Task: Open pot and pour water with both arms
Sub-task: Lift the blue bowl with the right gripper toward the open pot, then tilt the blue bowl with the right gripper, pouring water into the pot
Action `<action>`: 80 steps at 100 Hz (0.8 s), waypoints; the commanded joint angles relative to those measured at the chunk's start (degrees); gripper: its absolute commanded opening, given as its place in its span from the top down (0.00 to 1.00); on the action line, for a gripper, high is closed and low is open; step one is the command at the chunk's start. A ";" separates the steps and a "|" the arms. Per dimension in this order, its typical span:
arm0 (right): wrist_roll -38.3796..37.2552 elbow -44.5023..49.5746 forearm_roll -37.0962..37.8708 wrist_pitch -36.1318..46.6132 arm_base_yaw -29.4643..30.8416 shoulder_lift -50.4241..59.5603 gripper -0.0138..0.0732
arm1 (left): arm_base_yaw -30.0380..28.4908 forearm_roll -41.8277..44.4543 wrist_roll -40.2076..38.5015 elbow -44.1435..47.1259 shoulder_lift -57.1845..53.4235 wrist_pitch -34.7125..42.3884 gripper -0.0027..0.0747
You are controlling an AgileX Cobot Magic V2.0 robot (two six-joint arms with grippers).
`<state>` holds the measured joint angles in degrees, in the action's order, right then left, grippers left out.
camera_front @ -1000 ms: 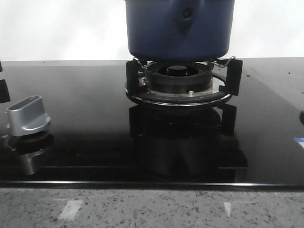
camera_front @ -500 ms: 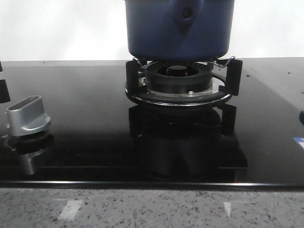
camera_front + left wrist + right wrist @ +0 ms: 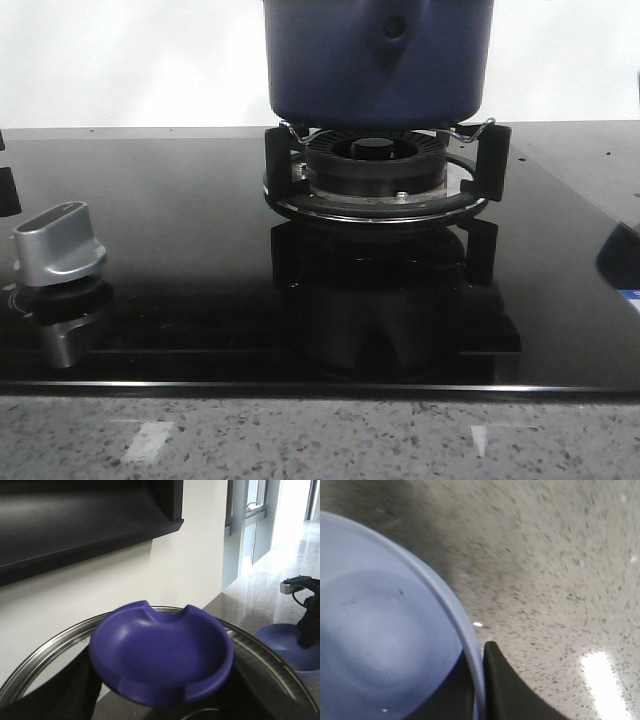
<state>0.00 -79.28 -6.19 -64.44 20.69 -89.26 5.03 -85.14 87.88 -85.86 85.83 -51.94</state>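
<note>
The dark-blue pot (image 3: 378,55) stands on the black ringed burner (image 3: 375,170); its top is cut off by the front view and neither gripper shows there. In the left wrist view my left gripper (image 3: 162,697) is shut on the blue knob (image 3: 162,655) of the steel-rimmed glass lid (image 3: 45,657), held up in front of the white wall. In the right wrist view my right gripper (image 3: 479,682) is shut on the rim of a light-blue bowl (image 3: 375,630) over the speckled counter. The bowl and the right arm also show far off in the left wrist view (image 3: 287,642).
A silver stove knob (image 3: 60,245) sits at the left of the black glass hob (image 3: 180,250). The speckled stone counter (image 3: 320,440) runs along the front edge. A dark range hood (image 3: 75,520) hangs by the wall.
A dark reflection has grown at the right edge of the glass hob. The pot and burner have not moved.
</note>
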 commanded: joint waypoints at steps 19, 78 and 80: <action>0.00 -15.36 -1.44 -3.88 -7.63 2.43 0.90 | -0.03 -4.73 -0.30 -1.96 -2.82 1.48 0.68; 0.00 -32.60 -5.76 0.48 -23.69 -3.00 0.90 | -0.12 -3.01 -0.30 -1.96 -2.82 5.63 0.68; 0.00 -32.60 -5.76 0.89 -24.28 -3.24 0.90 | -0.12 -3.01 -0.30 -1.96 -2.82 5.93 0.68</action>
<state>0.00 -109.75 -10.38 -69.21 -1.77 -93.84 5.03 -83.19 87.88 -85.86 85.83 -48.05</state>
